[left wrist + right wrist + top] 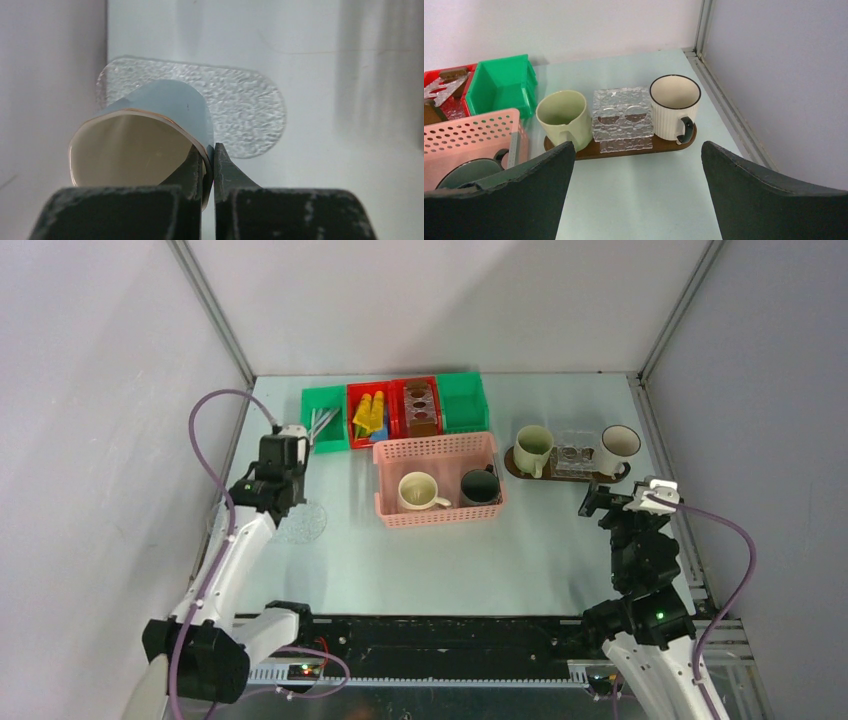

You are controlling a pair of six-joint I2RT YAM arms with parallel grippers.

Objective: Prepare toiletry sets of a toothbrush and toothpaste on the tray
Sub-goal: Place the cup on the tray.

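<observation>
My left gripper (213, 150) is shut on the rim of a grey-blue mug (175, 107) with a cream inside, one finger inside it and one outside. It holds the mug over a clear patterned oblong tray. In the top view the left gripper (272, 485) hides this mug. The dark brown tray (520, 472) at the right carries a pale green mug (532, 448) and a white mug (619, 443). My right gripper (638, 145) is open and empty, just in front of the tray (624, 152). It also shows in the top view (598, 502).
A clear patterned block (622, 117) stands between the tray's mugs. The pink basket (435, 445) holds a cream mug (420, 490) and a dark mug (480, 487). Behind it are a green bin with brushes (325, 425), a red bin with tubes (370, 415) and further bins.
</observation>
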